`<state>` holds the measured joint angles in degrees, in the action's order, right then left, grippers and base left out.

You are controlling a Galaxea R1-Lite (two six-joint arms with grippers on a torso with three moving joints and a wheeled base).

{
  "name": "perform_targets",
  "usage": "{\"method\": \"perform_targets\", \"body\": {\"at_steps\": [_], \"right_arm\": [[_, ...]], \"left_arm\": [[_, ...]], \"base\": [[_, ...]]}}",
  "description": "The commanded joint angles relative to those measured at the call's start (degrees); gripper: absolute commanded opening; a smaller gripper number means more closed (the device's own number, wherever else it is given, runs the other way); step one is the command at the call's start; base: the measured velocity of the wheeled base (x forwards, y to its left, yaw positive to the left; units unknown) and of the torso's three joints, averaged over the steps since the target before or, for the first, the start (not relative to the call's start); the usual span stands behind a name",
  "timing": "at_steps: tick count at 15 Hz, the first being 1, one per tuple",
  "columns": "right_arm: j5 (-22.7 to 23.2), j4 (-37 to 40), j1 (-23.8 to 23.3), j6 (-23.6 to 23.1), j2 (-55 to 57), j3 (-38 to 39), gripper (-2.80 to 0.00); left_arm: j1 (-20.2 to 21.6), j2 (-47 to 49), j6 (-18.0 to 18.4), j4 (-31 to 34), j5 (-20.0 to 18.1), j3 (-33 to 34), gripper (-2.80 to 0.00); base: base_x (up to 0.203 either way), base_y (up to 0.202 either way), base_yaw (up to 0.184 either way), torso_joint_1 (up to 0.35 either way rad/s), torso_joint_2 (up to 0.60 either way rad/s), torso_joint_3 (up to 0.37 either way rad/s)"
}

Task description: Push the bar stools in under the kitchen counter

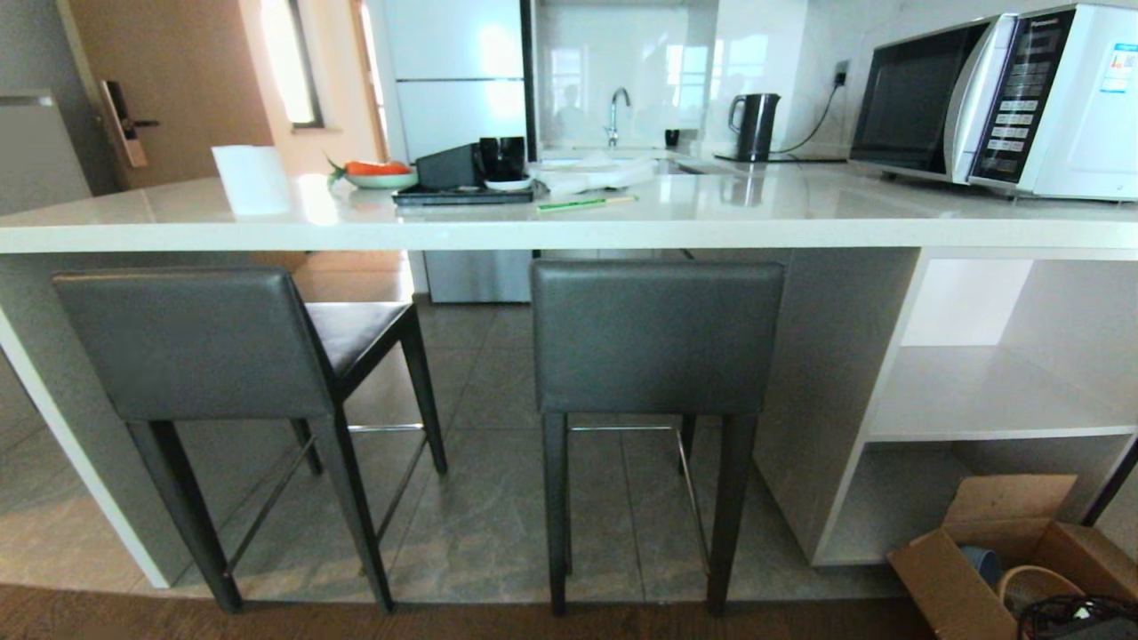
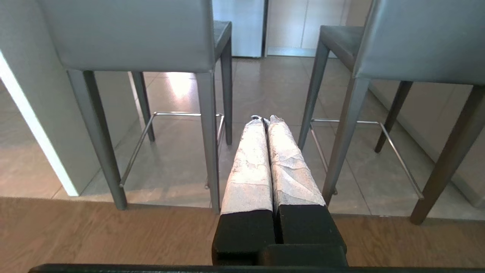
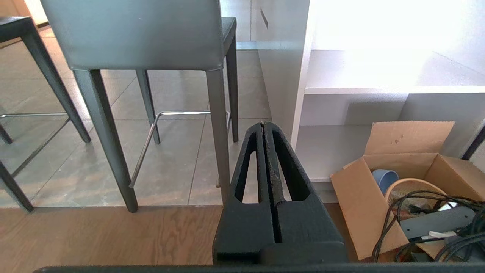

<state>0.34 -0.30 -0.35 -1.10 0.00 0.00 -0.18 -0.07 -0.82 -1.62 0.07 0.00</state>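
left gripper (image 2: 265,119), paper-wrapped fingers together, empty | right gripper (image 3: 264,125) closed, empty | two dark grey leather-backed bar stools (image 1: 653,338), backrests outside the glossy white stone counter (image 1: 569,222) edge | step: approach, nothing pushed | next: gripper against a backrest.

bright daylight glares off the kitchen counter (image 1: 569,218) and whites out the shelf cubbies (image 3: 379,45); edges bow.

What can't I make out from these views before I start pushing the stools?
- Head view: neither pincer shows; both sit below its bottom edge.
- Head view: right stool's seat is hidden behind its own backrest, so its depth under the counter is unclear.
- Left wrist view: left stool's backrest top is cut off by the edge.
- Cardboard box contents: tangled in cables, cropped.
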Motion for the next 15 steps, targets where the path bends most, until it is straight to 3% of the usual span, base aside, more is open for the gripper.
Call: {"method": "perform_targets", "body": {"at_steps": [1,15], "right_arm": [[0.0,0.0,0.0,0.0,0.1,0.5,-2.80],[0.0,-0.1,0.0,0.4,0.1,0.5,-2.80]], "left_arm": [[0.0,0.1,-0.1,0.0,0.0,0.5,-2.80],[0.0,0.1,0.0,0.0,0.0,0.5,-2.80]], "base": [[0.000,0.000,0.000,0.000,0.00,0.000],[0.000,0.000,0.000,0.000,0.00,0.000]]}}
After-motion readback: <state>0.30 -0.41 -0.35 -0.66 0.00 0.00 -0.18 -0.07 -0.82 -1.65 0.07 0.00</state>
